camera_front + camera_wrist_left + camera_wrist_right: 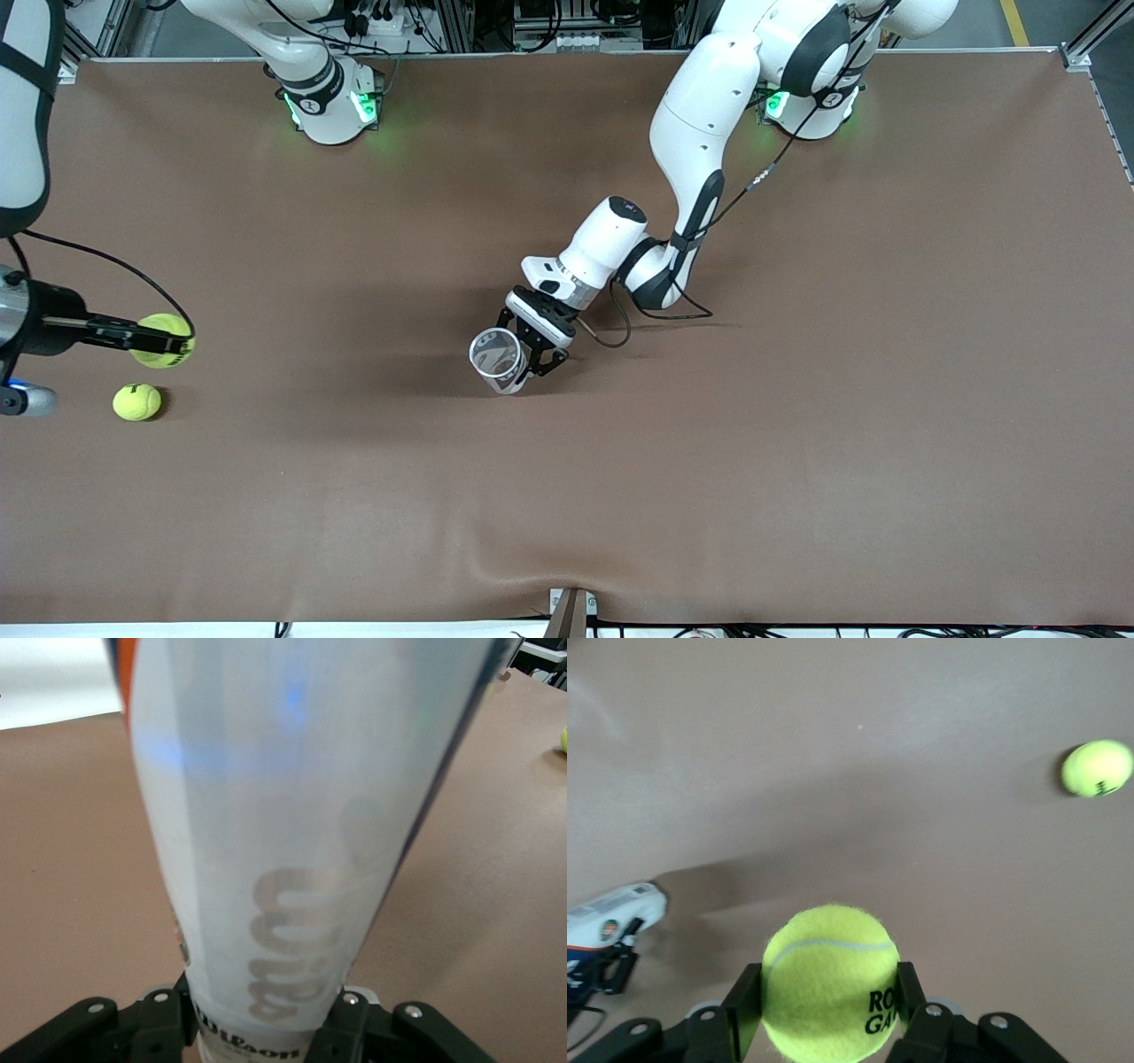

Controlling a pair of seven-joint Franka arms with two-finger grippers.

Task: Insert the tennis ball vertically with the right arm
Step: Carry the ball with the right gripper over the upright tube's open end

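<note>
Two tennis balls in your scene. Ball 1 (164, 340) sits clamped in the right gripper (168, 341), jaws closed on its sides, up in the air over the tabletop (797, 443) at the right arm's end. Right wrist view shows that ball (830, 979) pinched between the black fingers (742, 1001), print "RO / GA" partly visible. Ball 2 (137, 401) lies loose on the tabletop, near ball 1 but apart from it, farther from the front cam; it also shows in the right wrist view (1097, 768).

Left gripper (523, 359) is mid-table, jaws closed on a clear can (498, 359). You see the can's open mouth facing up toward the front cam, body roughly upright w/ a slight tilt. Left wrist view: can (292, 842) fills most of the frame, translucent white w/ orange and dark edge stripes, "Wilson" print near the fingers (350, 1019). Can't tell if the can's base touches the tabletop.

Right arm (22, 106) comes in at the frame edge; left arm (700, 115) reaches from its base toward mid-table. Can and ball 1 are well apart.
</note>
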